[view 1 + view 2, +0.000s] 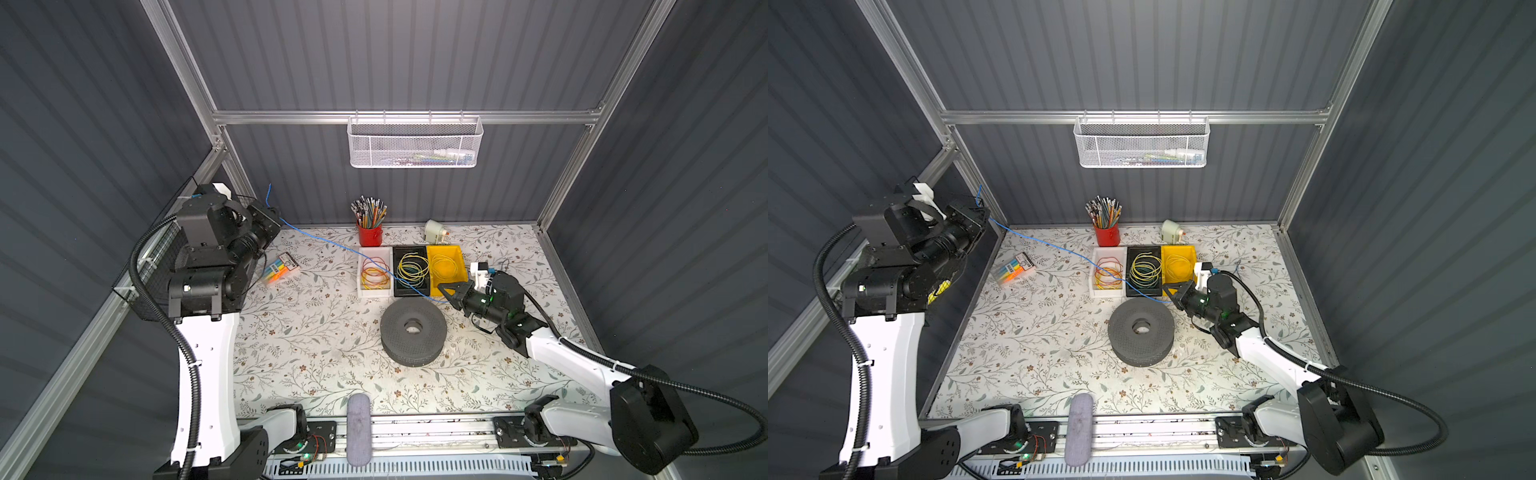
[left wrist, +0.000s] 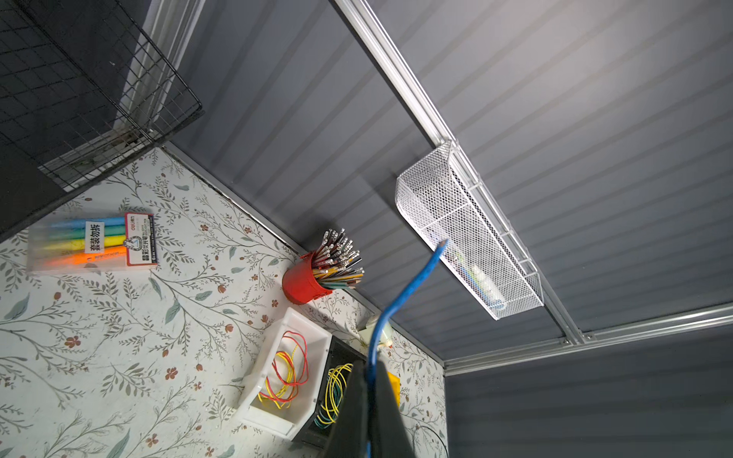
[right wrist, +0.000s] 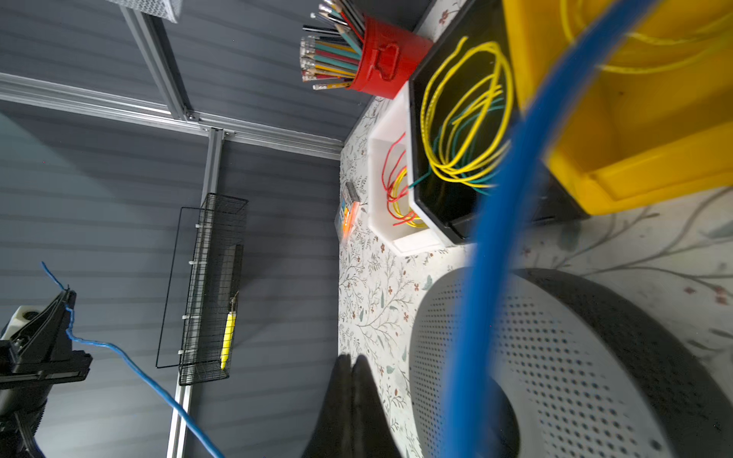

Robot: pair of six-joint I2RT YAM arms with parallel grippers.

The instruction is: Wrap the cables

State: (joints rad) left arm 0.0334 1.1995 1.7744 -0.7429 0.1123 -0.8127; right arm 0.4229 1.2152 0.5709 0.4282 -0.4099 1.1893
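Black left fingers [image 2: 390, 412] pinching thin bright blue wire [image 3: 492, 238] near its kinked end, right fingers [image 3: 345, 396] pressing together where wire is meeting them, hold unclear, strand slanting over plastic bins [image 1: 374, 291], round perforated grey spool [image 1: 399, 332] sitting on floral table [image 1: 311, 332].

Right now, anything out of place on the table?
Yes: the blue cable, pinched in the left gripper near the back-left corner, hangs across the white bin and black bin toward the right gripper, over their coiled wires.
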